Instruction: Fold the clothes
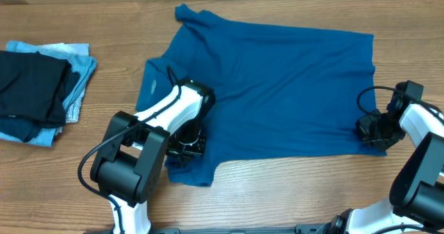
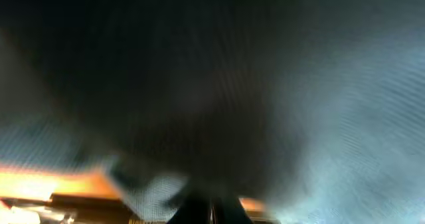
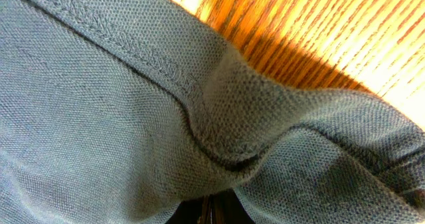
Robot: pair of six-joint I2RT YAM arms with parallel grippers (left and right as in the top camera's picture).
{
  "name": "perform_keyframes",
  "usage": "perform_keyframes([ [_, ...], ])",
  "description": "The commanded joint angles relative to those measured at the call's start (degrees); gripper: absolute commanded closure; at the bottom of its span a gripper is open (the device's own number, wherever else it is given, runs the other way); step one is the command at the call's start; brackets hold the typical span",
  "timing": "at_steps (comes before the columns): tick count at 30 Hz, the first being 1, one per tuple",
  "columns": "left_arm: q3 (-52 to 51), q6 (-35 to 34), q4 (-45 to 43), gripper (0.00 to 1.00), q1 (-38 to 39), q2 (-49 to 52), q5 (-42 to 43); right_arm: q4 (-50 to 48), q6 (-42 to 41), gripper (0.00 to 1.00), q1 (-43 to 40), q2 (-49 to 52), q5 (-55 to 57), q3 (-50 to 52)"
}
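Note:
The deep-blue shirt (image 1: pixel 270 88) lies spread flat across the middle of the wooden table, collar end at the upper left. My left gripper (image 1: pixel 186 145) is down on the shirt's lower left part, shut on its fabric; in the left wrist view the blurred blue cloth (image 2: pixel 345 117) fills the frame above the closed fingers (image 2: pixel 211 214). My right gripper (image 1: pixel 371 130) is at the shirt's lower right corner, shut on the hem. In the right wrist view the knit fabric with a stitched hem (image 3: pixel 133 117) bunches over the closed fingers (image 3: pixel 209 211).
A folded black garment (image 1: pixel 31 88) lies on a folded pale light-blue garment (image 1: pixel 80 67) at the table's left edge. Bare wood (image 1: pixel 291 185) runs along the front of the table.

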State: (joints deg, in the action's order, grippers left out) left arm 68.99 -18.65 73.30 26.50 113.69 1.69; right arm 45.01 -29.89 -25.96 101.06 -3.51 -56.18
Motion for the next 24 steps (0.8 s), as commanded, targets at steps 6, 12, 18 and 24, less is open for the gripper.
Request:
perform_keyframes([
  [6, -13.6, -3.3, -7.3, 0.96, -1.8, -0.1, -3.5, -1.7, 0.1, 0.96, 0.6, 2.6, 1.5, 0.7],
  [12, -16.3, -4.7, -7.1, 0.96, -2.7, -0.1, -0.1, -1.5, 0.1, 0.96, 0.6, 2.6, 3.4, 0.7],
  [18, -12.0, -4.7, -4.6, 0.96, -2.7, -0.8, 2.4, 0.0, 0.3, 0.96, 0.6, 2.6, 3.5, 0.2],
  [24, 0.5, -3.5, -0.9, 0.96, -2.6, -3.7, 2.8, 8.4, 0.3, 0.84, 0.8, 2.6, 3.4, -7.5],
])
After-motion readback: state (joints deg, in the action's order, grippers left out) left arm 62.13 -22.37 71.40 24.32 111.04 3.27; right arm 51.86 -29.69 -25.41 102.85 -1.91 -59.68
